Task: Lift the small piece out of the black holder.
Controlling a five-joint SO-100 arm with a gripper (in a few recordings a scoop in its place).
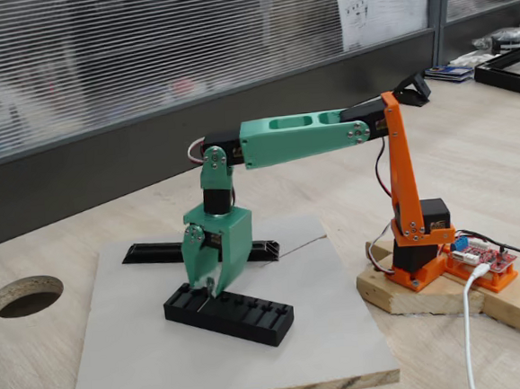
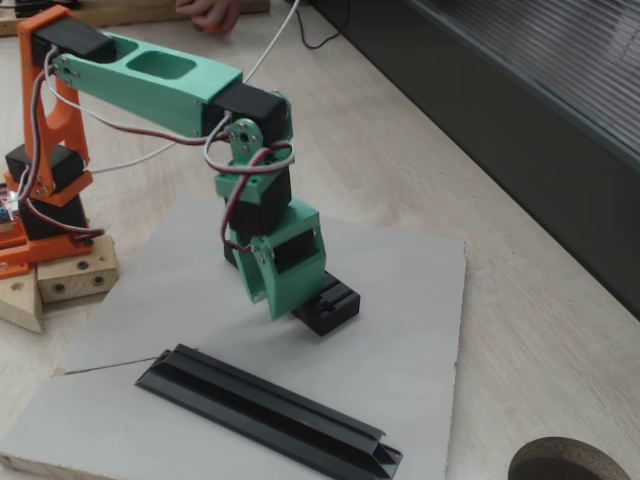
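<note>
The black holder (image 1: 242, 315) lies on the grey board, its row of slots facing up; in the other fixed view only its end (image 2: 328, 306) pokes out from behind the green gripper. My gripper (image 1: 211, 290) points straight down with its tips at the slots near the holder's left end. Seen from the other side, the gripper (image 2: 273, 306) hangs just over the block. The fingertips are part open. The small piece is hidden, and I cannot see whether anything sits between the fingers.
A long slim black triangular bar (image 1: 147, 252) (image 2: 270, 415) lies on the grey board (image 1: 326, 342) (image 2: 410, 300). The orange arm base (image 1: 416, 236) (image 2: 40, 160) stands on wooden blocks with a red circuit board (image 1: 486, 258) beside it. A round hole (image 1: 25, 296) is cut in the table.
</note>
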